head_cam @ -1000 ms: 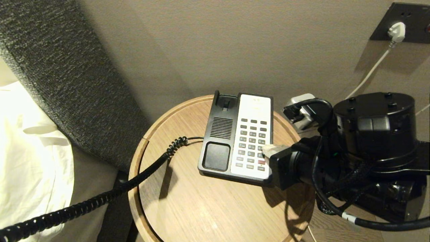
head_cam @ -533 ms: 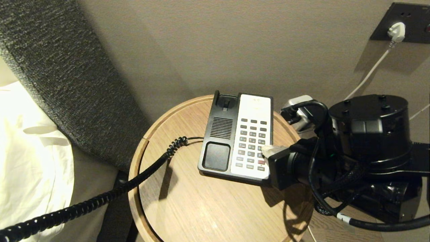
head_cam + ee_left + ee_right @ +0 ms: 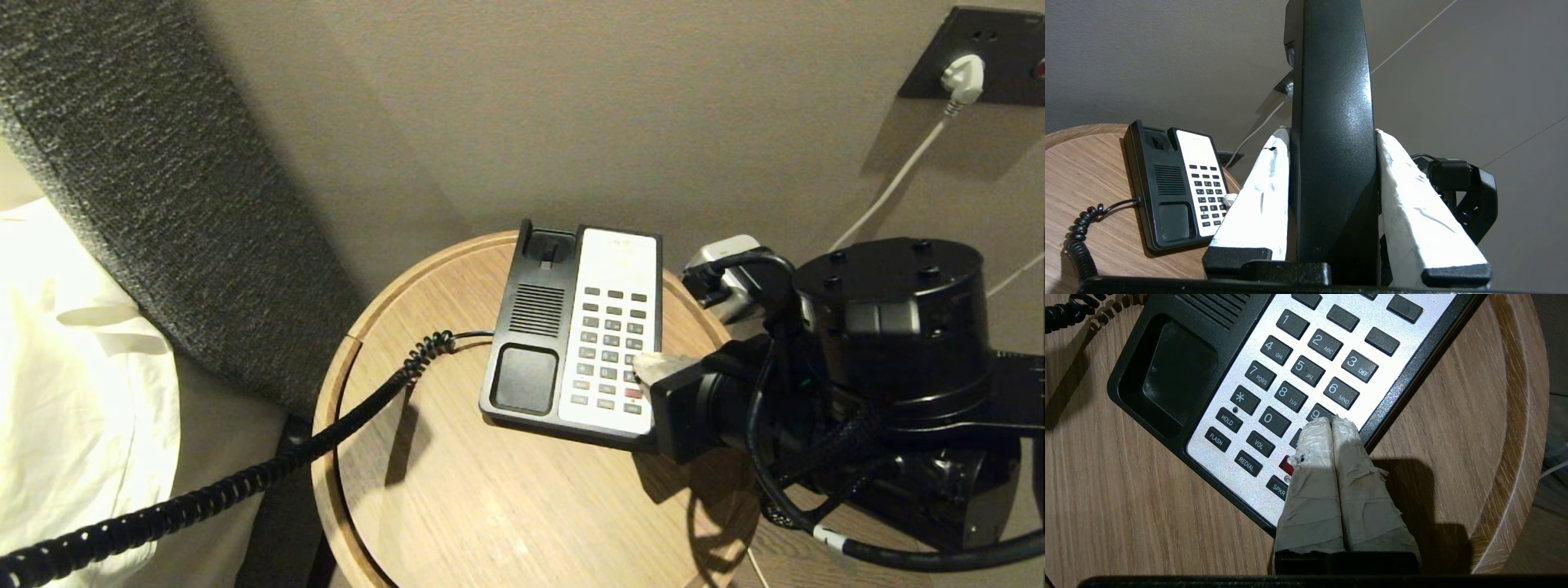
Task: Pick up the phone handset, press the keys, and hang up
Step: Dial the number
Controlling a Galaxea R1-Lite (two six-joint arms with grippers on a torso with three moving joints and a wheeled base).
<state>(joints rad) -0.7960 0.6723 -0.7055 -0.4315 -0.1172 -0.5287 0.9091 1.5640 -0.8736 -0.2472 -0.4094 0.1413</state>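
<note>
Head view: round light-wood desk (image 3: pixel 457 490); black-and-white phone base (image 3: pixel 535 327), cradle empty; right pincer (image 3: pixel 649 367) over dark grey rectangular keys (image 3: pixel 608 339).

Left wrist view: left pincer (image 3: pixel 1333 139) pinching long glossy black plastic handset (image 3: pixel 1331 122), upright, well apart from base.

Right wrist view: pincer pressed together, tips at key 9. Step: key-pressing. Next, judged: lift clear, hang up handset.

Phone base (image 3: pixel 571 335) on round table (image 3: pixel 457 490).
</note>
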